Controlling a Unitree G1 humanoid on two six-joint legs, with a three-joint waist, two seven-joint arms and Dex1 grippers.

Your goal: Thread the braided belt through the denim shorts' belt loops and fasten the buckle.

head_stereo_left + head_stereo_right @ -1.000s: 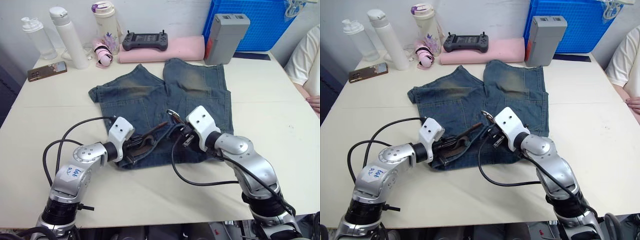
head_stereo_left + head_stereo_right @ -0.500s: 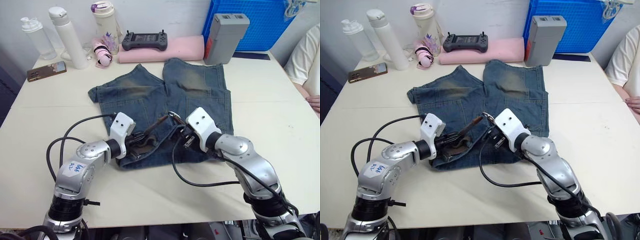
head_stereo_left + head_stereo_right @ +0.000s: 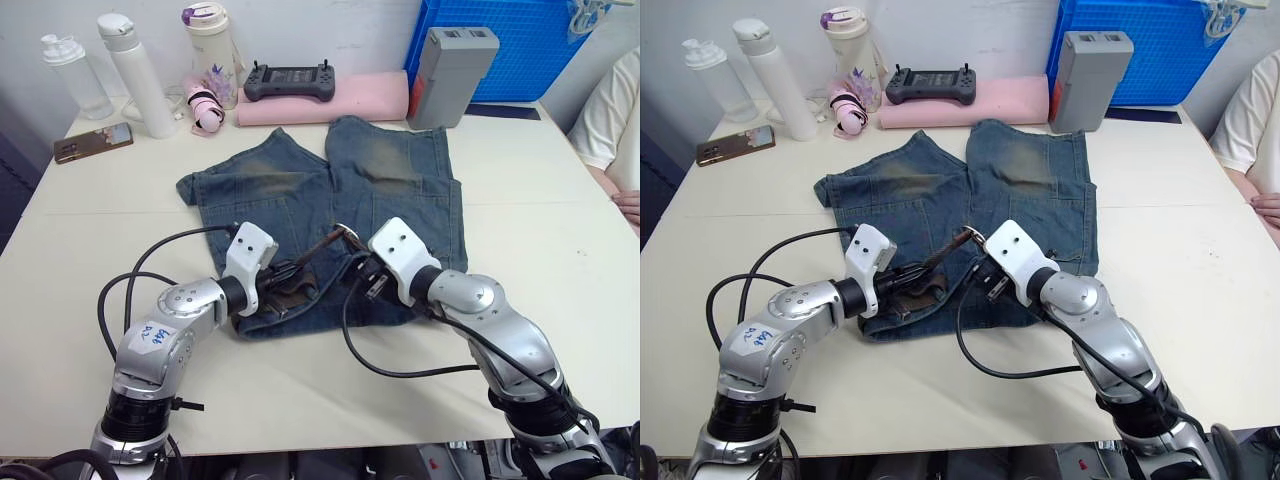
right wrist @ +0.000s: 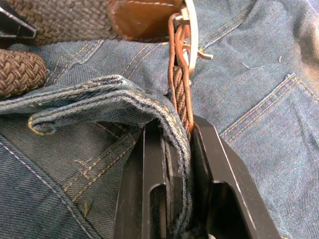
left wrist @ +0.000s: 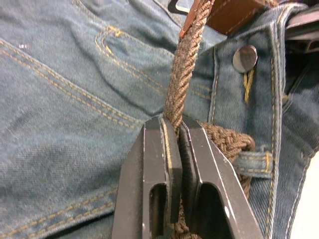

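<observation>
The denim shorts lie flat mid-table, waistband toward me. The braided belt runs along the waistband and under a belt loop beside the metal button. My left gripper is shut on the woven strap, which rises taut toward the brown leather end. My right gripper is shut on a fold of the waistband together with the strap just below the silver buckle. In the head view both grippers are at the waistband, left gripper and right gripper well apart.
Along the back edge stand three bottles, a phone, a black controller on a pink pad, a grey box and a blue crate. A person's arm rests at the right edge.
My left gripper has moved right and a little away from me along the waistband, pulling the strap up toward the buckle. The right gripper has stayed in place.
</observation>
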